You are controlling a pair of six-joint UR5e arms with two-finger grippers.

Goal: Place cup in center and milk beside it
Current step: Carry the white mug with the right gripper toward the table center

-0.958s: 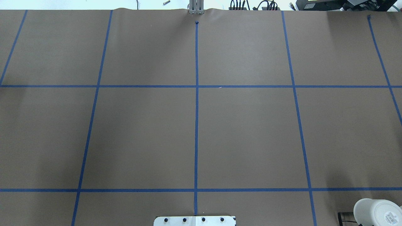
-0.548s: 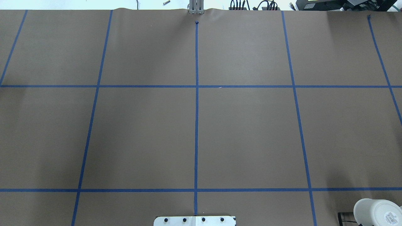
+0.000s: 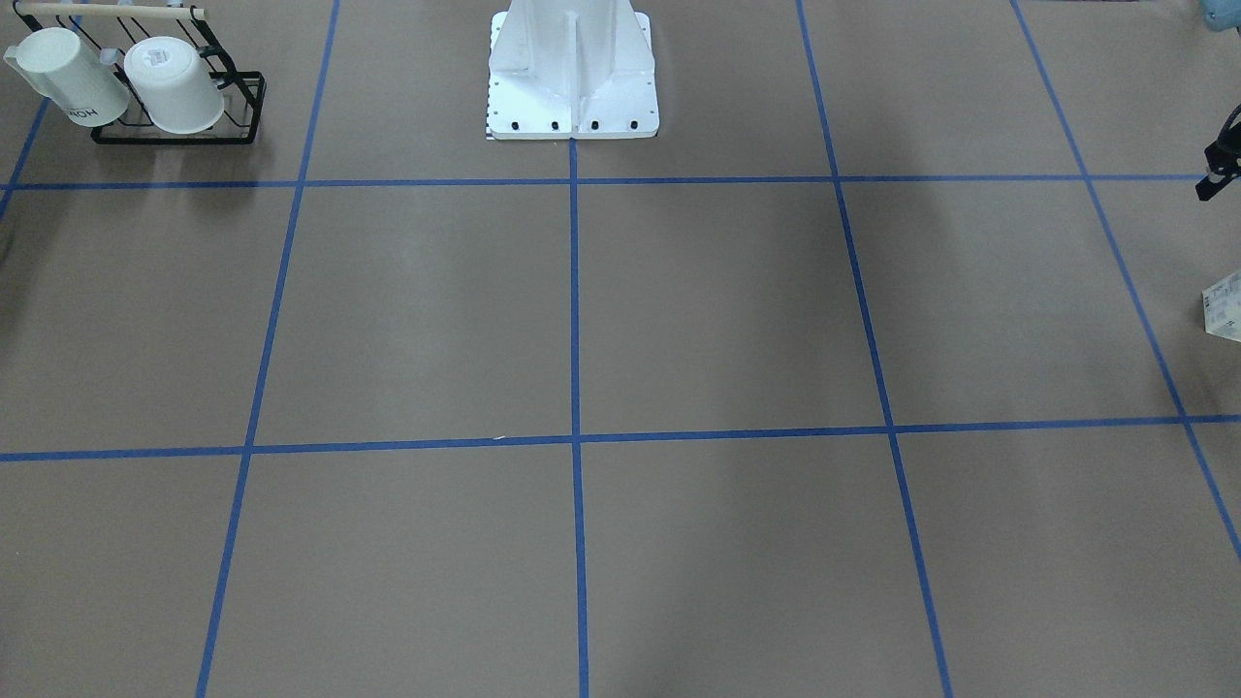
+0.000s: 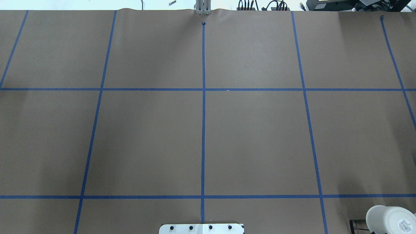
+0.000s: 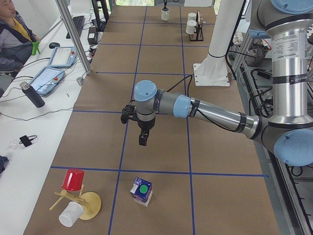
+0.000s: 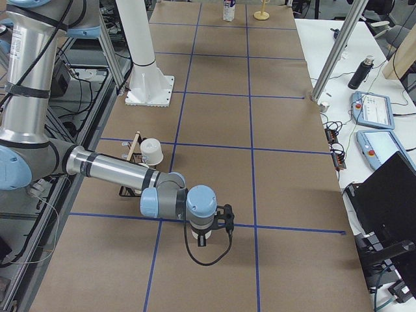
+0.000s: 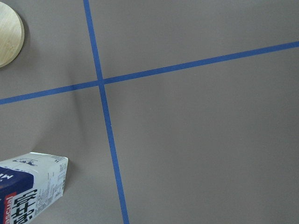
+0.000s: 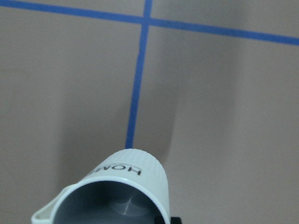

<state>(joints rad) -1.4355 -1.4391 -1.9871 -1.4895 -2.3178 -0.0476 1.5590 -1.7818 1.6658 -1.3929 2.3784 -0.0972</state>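
The cup, a white mug with black "HOME" lettering and a dark grey inside, fills the bottom of the right wrist view. My right gripper is shut on it and holds it above the brown table near a blue tape crossing. The cup also shows small at the table's far end in the exterior left view. The milk, a blue and white carton with a green cap, stands at the table's left end. My left gripper hangs above the table short of the carton. I cannot tell whether it is open or shut.
A black wire rack at the robot's right holds two other white mugs. A wooden mug tree with a red cup and a white cup stands near the milk. The white robot base is at the table's back middle.
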